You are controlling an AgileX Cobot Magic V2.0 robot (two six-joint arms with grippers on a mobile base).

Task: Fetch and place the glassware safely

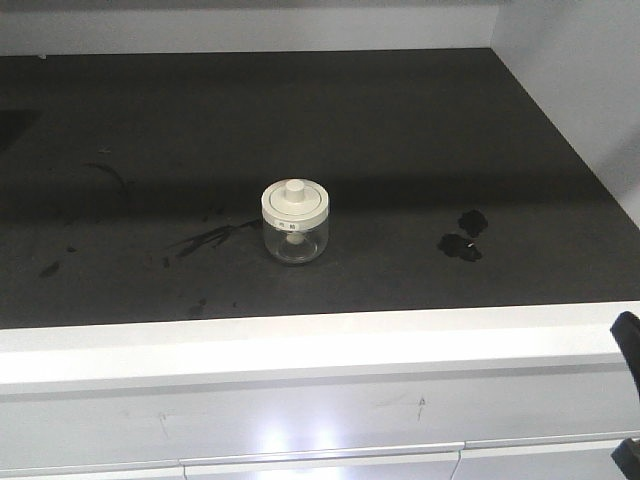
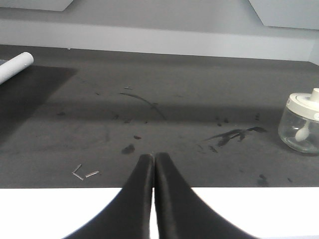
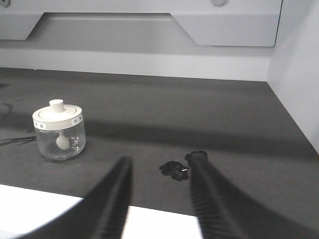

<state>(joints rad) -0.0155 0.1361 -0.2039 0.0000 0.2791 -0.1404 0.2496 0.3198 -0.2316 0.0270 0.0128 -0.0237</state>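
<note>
The glassware is a squat clear glass jar [image 1: 295, 225] with an off-white knobbed lid, standing upright on the dark counter [image 1: 400, 130]. In the left wrist view the jar [image 2: 301, 124] sits at the far right edge, well right of my left gripper [image 2: 152, 155], whose black fingers are pressed together and empty. In the right wrist view the jar [image 3: 60, 130] stands to the left, ahead of my right gripper [image 3: 162, 159], which is open with nothing between its fingers. Only a dark piece of the right arm [image 1: 628, 345] shows at the front view's right edge.
A white ledge [image 1: 300, 335] runs along the counter's front. Black smears [image 1: 205, 240] lie left of the jar and a black blot [image 1: 465, 235] to its right. A white wall [image 1: 590, 70] bounds the right side. A white cylinder [image 2: 14, 66] lies far left; small metal bits [image 2: 82, 173] lie near the ledge.
</note>
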